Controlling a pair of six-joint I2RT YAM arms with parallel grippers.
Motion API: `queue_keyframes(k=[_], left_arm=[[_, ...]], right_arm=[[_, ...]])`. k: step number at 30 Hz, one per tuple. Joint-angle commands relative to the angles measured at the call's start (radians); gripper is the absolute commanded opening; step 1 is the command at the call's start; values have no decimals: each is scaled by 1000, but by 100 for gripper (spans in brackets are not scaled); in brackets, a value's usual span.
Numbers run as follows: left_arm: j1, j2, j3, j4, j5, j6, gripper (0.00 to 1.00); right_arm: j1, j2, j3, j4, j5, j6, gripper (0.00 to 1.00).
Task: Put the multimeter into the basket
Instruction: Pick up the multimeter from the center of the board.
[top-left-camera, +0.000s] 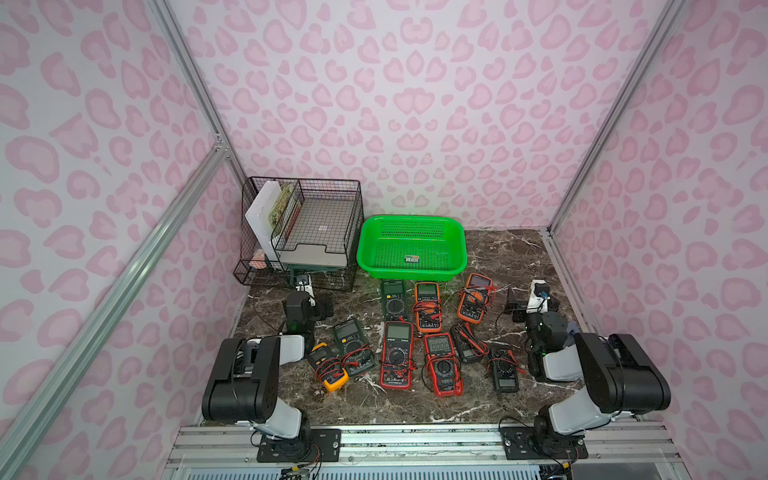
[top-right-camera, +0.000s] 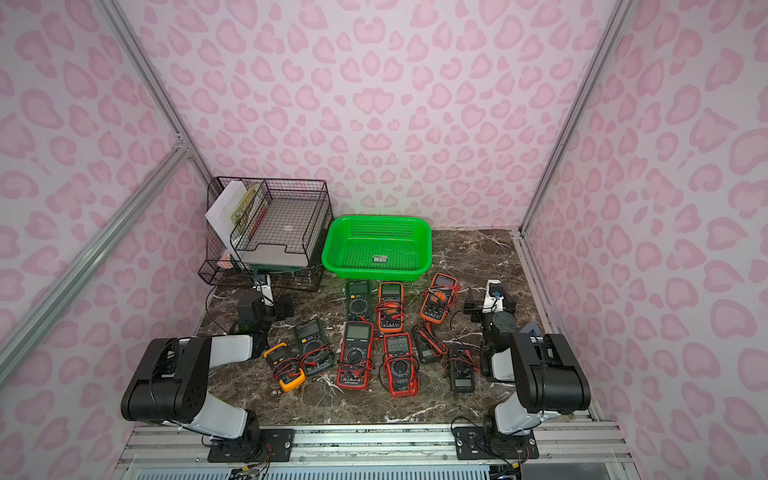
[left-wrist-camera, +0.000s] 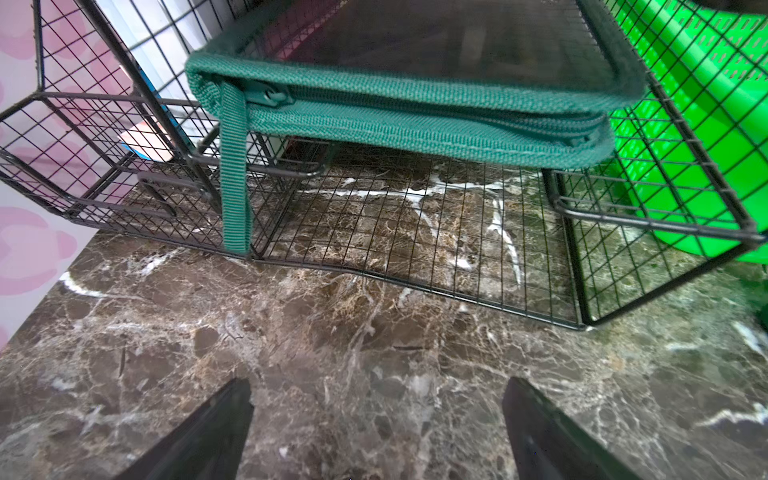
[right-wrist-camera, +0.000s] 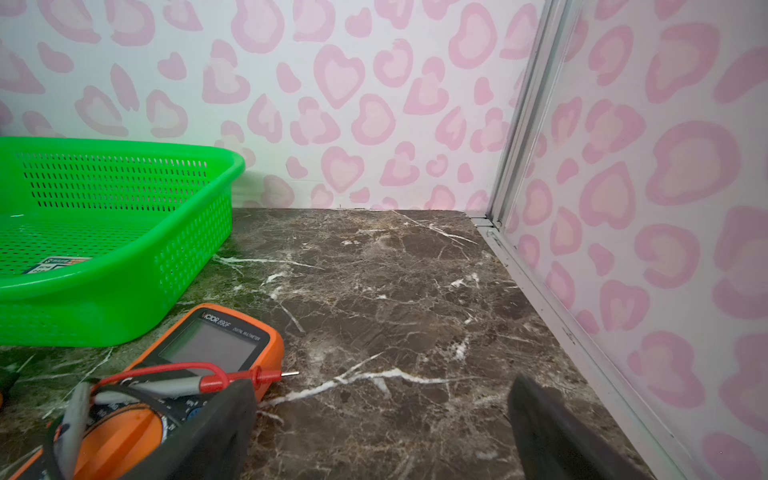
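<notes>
The bright green basket (top-left-camera: 411, 272) (top-right-camera: 376, 272) stands at the back middle of the marble table, with only a small label on its floor. Several multimeters lie in front of it, leads wrapped round them. Among them are an orange one (top-left-camera: 476, 297) (right-wrist-camera: 216, 345), a red one (top-left-camera: 397, 353) and a yellow one (top-left-camera: 328, 365). My left gripper (top-left-camera: 304, 286) (left-wrist-camera: 378, 386) is open above bare marble, facing the wire rack. My right gripper (top-left-camera: 534, 301) (right-wrist-camera: 382, 384) is open over bare table, just right of the orange multimeter. The basket's wall (right-wrist-camera: 191, 249) rises beyond that meter.
A black wire-grid desk rack (top-left-camera: 303, 232) fills the back left corner, and a green zipped pouch (left-wrist-camera: 395, 124) sticks out of its lower shelf. Through the rack's mesh the basket (left-wrist-camera: 706, 124) shows. Pink-patterned walls and aluminium rails (right-wrist-camera: 540, 291) close in three sides.
</notes>
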Motion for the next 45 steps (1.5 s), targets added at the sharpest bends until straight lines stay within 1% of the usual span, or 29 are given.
queue_keyframes(k=[1,22,28,30,32,34,36,38,43,44,45], left_arm=[[-1,-3,0,22,6,-2,99],[4,6,14,8,13,-9,98],[5,-6,-3,23,15,-6,98],[4,-13,3,32,18,13,98],[4,-38,42,-38,27,30,98],[4,-75,107,-214,20,3,98],[0,-101,117,-246,9,4,98],[-6,-138,121,-279,-12,-2,98],[-37,-265,183,-474,-30,-47,98],[-46,-287,197,-511,-30,-61,98],[-57,-311,215,-560,-33,-79,98]], right_arm=[[2,-2,-6,5,-2,1,99],[-4,2,1,-7,-11,8,100],[-6,-4,-5,2,-16,9,100],[-6,-18,-15,12,10,22,100],[-9,-67,-14,-35,69,47,100],[-14,-115,-5,-95,86,61,100],[-15,-167,0,-155,96,68,100],[-15,-240,19,-262,126,99,99],[-17,-427,119,-590,171,201,100],[-16,-448,142,-641,186,231,99],[-22,-479,171,-723,225,318,100]])
